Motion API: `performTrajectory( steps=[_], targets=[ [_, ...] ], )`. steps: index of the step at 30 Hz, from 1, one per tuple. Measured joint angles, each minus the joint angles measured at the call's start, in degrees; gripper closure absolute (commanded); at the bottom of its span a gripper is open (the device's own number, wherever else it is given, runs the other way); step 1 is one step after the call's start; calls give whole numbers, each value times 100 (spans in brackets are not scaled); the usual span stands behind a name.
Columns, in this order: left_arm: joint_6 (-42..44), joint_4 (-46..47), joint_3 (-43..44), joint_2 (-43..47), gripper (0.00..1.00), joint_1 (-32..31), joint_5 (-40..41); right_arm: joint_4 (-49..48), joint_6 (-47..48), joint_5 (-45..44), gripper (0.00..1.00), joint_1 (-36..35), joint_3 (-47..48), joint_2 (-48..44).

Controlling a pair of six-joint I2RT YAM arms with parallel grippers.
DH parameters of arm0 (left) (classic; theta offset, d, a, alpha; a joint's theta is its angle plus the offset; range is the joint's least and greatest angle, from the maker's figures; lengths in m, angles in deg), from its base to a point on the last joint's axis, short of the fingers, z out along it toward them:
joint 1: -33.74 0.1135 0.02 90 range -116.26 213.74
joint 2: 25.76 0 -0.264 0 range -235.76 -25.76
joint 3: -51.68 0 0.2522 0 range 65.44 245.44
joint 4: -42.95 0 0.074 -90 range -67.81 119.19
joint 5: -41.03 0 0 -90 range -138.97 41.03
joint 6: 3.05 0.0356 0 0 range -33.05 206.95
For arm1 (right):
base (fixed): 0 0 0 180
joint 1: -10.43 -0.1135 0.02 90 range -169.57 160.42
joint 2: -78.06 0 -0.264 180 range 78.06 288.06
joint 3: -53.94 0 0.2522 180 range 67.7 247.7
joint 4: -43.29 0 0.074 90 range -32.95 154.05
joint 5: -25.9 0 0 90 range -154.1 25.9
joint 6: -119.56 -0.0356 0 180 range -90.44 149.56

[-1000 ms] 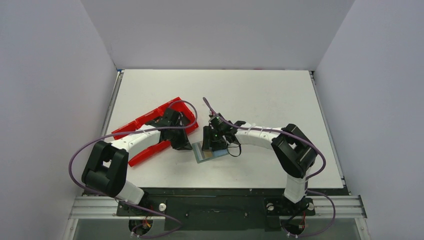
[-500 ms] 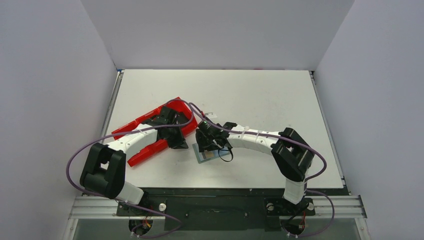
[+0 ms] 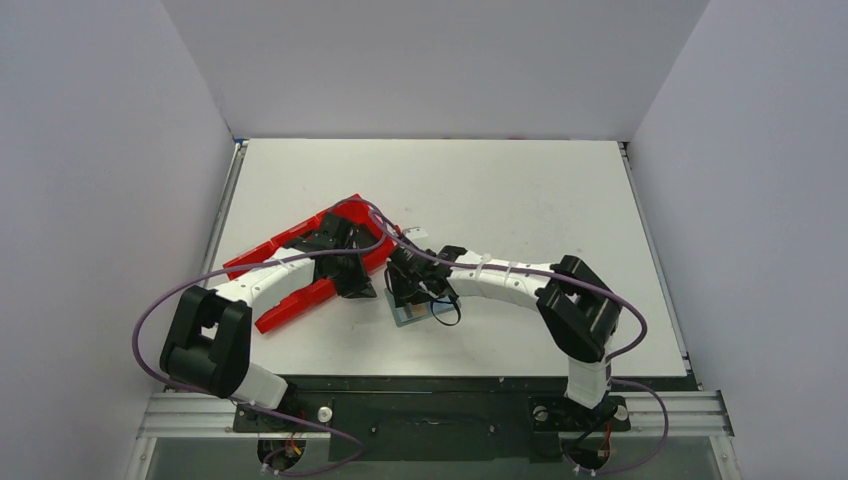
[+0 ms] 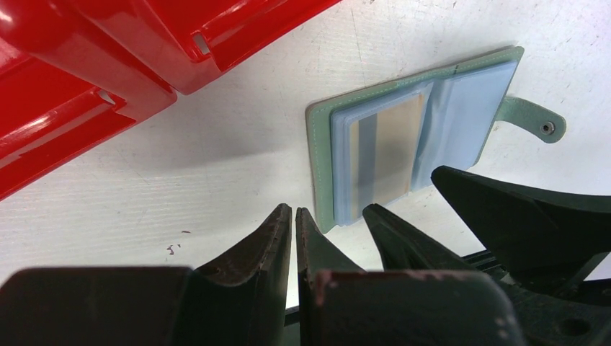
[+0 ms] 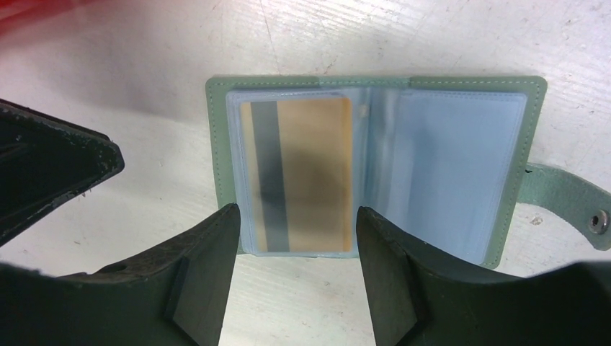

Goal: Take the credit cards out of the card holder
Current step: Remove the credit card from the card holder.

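Observation:
The card holder [image 5: 450,169] lies open and flat on the table, grey-green with clear sleeves and a snap tab [image 5: 569,202]. A tan-yellow credit card [image 5: 310,169] with a dark stripe sits in its left sleeve; other cards do not show. My right gripper [image 5: 297,215] is open, its fingers either side of that sleeve's near edge, nothing between them. My left gripper [image 4: 294,213] is shut and empty, just off the near left corner of the card holder [image 4: 320,166]. From above, the card holder [image 3: 410,315] peeks out under the right gripper.
The red three-compartment tray [image 3: 285,248] lies slanted to the left of the holder, under the left arm; its wall [image 4: 144,65] is close to the left gripper. The right gripper's fingers [image 4: 519,216] cross the left wrist view.
The right arm has turned its gripper a little over the holder, its jaws opening a little wider. The left gripper has stayed shut near the holder's corner.

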Motion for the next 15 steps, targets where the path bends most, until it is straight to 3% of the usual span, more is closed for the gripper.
performTrajectory(
  steps=[11, 15],
  targets=[
    [0, -4, 0, 0, 95, 0, -4, 46, 39, -2, 44, -83, 39, 310],
    [0, -4, 0, 0, 95, 0, -4, 42, 33, -2, 49, -83, 50, 332]
  ],
)
